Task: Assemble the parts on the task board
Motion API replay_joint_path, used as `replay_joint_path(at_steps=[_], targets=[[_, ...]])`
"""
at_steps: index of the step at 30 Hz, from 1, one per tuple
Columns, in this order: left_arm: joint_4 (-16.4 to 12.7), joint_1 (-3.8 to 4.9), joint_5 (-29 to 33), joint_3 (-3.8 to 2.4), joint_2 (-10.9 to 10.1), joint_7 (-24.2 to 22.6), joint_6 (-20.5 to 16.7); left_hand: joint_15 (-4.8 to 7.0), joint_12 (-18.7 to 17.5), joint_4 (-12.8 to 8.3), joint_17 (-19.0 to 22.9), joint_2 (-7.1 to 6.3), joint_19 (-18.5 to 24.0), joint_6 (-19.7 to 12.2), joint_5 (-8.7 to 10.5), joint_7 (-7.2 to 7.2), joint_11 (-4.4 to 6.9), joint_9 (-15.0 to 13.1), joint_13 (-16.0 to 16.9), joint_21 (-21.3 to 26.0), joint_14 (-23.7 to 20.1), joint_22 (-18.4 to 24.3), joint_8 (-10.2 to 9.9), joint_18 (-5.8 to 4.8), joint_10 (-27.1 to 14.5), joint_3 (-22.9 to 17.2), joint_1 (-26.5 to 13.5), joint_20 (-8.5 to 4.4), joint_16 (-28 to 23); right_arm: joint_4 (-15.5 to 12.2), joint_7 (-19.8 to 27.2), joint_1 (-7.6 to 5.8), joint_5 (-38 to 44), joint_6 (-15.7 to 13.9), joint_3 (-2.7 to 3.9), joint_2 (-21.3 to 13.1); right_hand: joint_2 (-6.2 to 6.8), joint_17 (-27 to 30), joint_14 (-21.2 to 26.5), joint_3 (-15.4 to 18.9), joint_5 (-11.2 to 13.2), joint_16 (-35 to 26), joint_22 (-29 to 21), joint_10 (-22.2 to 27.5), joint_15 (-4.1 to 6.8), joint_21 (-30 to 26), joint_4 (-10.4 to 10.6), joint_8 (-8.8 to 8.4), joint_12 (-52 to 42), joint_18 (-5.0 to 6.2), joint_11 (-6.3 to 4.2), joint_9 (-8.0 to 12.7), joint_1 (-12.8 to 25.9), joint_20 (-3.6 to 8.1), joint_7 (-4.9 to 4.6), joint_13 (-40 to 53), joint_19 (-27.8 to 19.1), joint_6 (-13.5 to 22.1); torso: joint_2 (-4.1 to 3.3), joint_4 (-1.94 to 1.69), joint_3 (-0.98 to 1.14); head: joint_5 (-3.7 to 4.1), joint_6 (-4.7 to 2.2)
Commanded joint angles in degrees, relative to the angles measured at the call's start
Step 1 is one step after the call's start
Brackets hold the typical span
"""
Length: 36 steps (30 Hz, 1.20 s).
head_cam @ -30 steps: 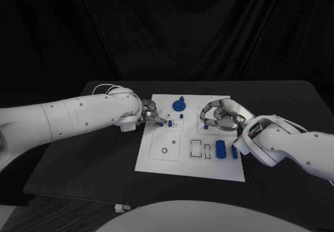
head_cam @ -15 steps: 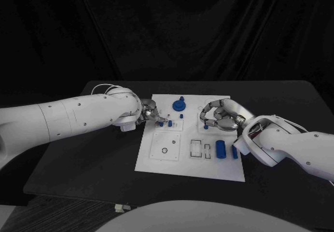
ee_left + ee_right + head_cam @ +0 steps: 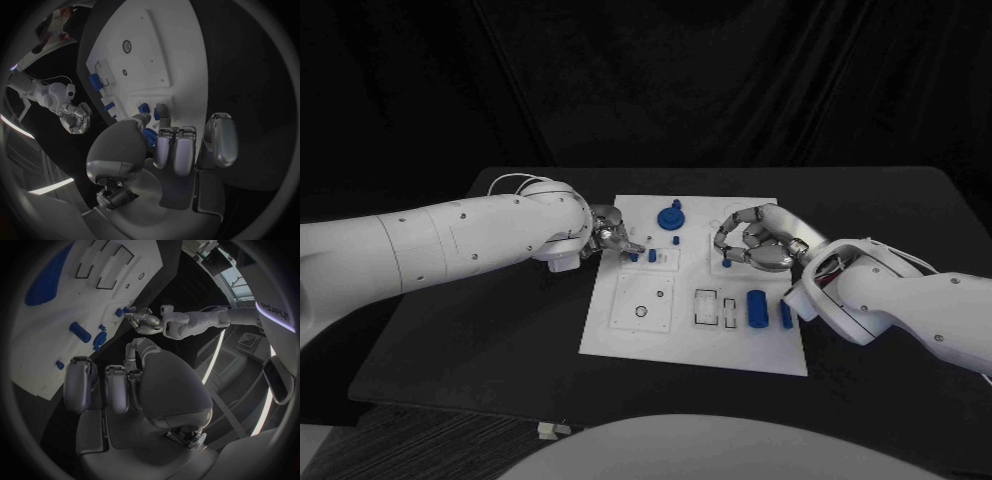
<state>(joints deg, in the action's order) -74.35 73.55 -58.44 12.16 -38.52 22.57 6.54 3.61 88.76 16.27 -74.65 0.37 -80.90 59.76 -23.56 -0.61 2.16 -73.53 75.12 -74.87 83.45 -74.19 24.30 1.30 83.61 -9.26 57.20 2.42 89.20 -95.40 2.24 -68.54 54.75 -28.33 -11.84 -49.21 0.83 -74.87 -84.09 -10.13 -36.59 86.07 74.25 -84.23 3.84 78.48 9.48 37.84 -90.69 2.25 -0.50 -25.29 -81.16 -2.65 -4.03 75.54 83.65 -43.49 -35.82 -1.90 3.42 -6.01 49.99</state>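
The black desk [image 3: 488,330] carries the white task board [image 3: 625,335] between the two arms. The left hand [image 3: 609,238] sits at the board's left edge. Its fingers [image 3: 164,145] are pressed together with the tips down above the board, and a small blue part [image 3: 150,136] lies against them at the thumb side; whether they pinch it I cannot tell. The right hand [image 3: 759,240] hovers over the board's right half, its fingers [image 3: 119,387] curled in on nothing. Just nearer the robot than those fingers lies a long blue cylinder [image 3: 757,309] beside two empty slots. Between the two hands a blue knobbed part [image 3: 672,215] stands upright, with small blue pegs [image 3: 652,256] just off the left fingertips.
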Motion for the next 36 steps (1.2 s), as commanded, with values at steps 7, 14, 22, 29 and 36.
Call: replay_joint_path(at_steps=[7,14,22,29,36], targets=[[-0.1,0.17,0.1,-0.03,0.2,-0.9,0.9,1.40,1.2,0.0,-15.4,-0.23,-0.2,-0.6,-1.73,0.35,0.77,-2.7,14.9,0.2,6.5,-10.9,1.1,2.38,6.4,0.3,1.5,-0.85,0.8,-0.1,-0.9,0.19,0.1,0.3,0.04,-0.1,-0.02,-5.0,-3.9,-2.9,-1.8,-0.5,11.8,-5.8,0.19,-0.5,-0.1,1.62,0.7,0.72,0.14,0.4,1.5,0.34,-0.05,14.5,0.4,0.2,-0.02,-0.02,0.01,0.12,0.01],[-0.2,0.17,0.1,-0.03,0.3,-1.0,0.7,1.41,1.2,0.0,-15.4,-0.24,-0.2,-0.1,-1.84,0.35,0.77,-3.0,14.9,0.2,6.5,-11.0,2.3,2.36,6.4,0.3,1.6,-0.86,0.8,-0.1,-0.9,0.20,0.1,0.3,0.04,-0.1,-0.02,-5.0,-3.9,-2.9,-1.8,-0.5,11.8,-5.8,0.19,-0.5,-0.1,1.66,0.7,0.72,0.14,0.5,1.5,0.33,-0.05,14.5,0.4,0.2,0.00,-0.02,0.00,0.15,0.01],[-0.2,0.18,0.1,-0.03,0.4,-1.0,1.1,1.48,1.2,0.1,-15.4,-0.23,-0.2,0.5,-5.24,0.49,0.89,-3.5,14.9,0.2,6.5,-10.9,5.0,2.40,6.4,-0.6,2.9,-0.99,0.8,-0.1,-0.9,0.20,0.1,0.3,0.04,-0.2,-0.02,-5.0,-3.9,-2.9,-1.8,-0.5,11.8,-5.8,0.19,-0.5,-0.1,1.66,0.7,0.72,0.14,0.5,1.5,0.33,-0.05,14.5,0.4,0.2,-0.02,0.00,0.01,0.06,0.01],[-0.2,0.18,-1.0,-0.03,0.3,-0.7,1.9,1.73,1.2,-1.7,-15.4,-1.62,-0.1,-0.8,-10.93,0.73,1.14,-3.3,14.9,0.3,6.5,-10.9,5.5,2.40,6.4,-4.5,7.0,-1.18,0.8,-0.1,-0.9,0.21,0.1,0.4,0.04,-0.3,-0.02,-5.0,-3.9,-2.9,-1.8,-0.5,11.8,-5.8,0.19,-0.5,-0.1,1.66,0.7,0.72,0.14,0.5,1.5,0.33,-0.05,14.5,0.4,0.2,-0.01,-0.02,0.01,0.15,0.01],[-0.4,0.18,-2.3,-0.03,0.1,-0.8,2.1,1.65,1.2,-1.1,-15.4,-2.98,0.0,-1.1,-6.38,0.55,1.00,-3.2,14.9,0.4,6.5,-10.9,5.9,2.40,6.4,-7.4,6.7,-1.16,0.8,-0.1,-1.0,0.21,0.1,0.4,0.04,-0.2,-0.02,-5.0,-3.9,-2.9,-1.8,-0.5,11.8,-5.8,0.19,-0.5,-0.1,1.66,0.7,0.72,0.14,0.5,1.5,0.33,-0.05,14.5,0.4,0.2,-0.01,-0.02,0.02,0.09,0.01]])
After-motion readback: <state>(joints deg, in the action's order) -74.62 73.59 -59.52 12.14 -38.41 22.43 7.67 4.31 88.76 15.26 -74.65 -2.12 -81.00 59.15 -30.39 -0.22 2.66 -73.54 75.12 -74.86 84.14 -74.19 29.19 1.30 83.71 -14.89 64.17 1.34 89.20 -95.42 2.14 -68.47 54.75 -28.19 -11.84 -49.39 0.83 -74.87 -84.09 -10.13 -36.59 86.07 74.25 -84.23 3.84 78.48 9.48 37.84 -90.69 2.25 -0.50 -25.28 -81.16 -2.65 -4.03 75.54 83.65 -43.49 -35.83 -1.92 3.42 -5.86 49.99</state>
